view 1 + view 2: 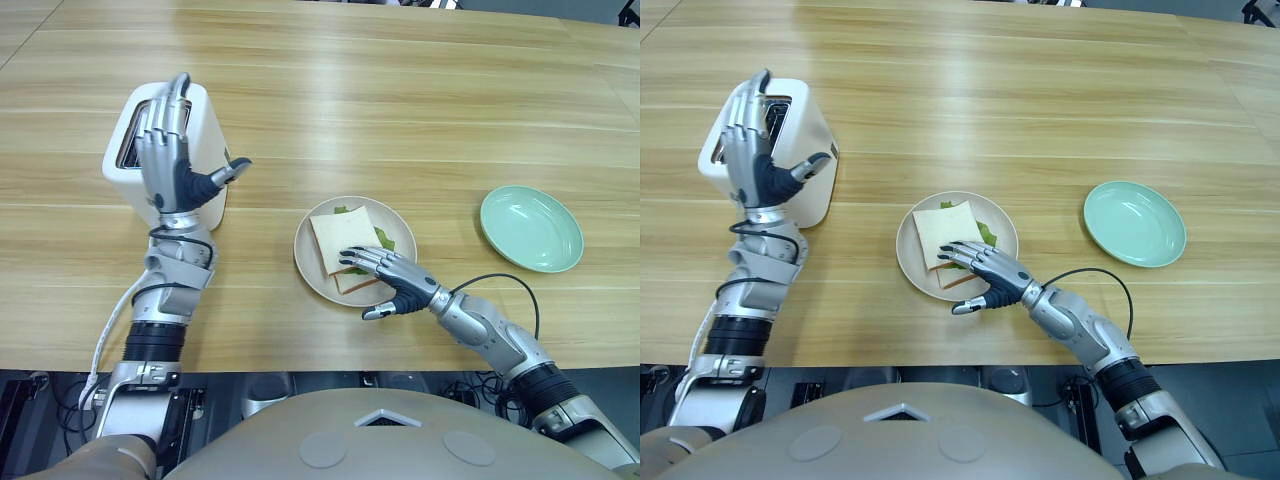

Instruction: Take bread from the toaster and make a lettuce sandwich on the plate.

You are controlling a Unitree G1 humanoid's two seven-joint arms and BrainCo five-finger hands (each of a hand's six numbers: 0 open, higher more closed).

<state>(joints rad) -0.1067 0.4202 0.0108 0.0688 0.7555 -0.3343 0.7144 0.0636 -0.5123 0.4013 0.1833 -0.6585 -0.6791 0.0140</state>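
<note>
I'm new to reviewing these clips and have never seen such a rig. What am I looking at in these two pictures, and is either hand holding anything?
Both pictures come from a stereo camera on a humanoid robot's head, looking down at a wooden table. They are its two eyes, so they show the same scene, slightly offset. The metal arms end in many-fingered hands. The left hand stands upright, fingers open, at a white toaster, holding nothing. The right hand lies with its fingertips on the top bread slice of a sandwich on a beige plate; green lettuce peeks out from under the slice. It rests there rather than grips. An empty pale green dish sits further right.
</note>
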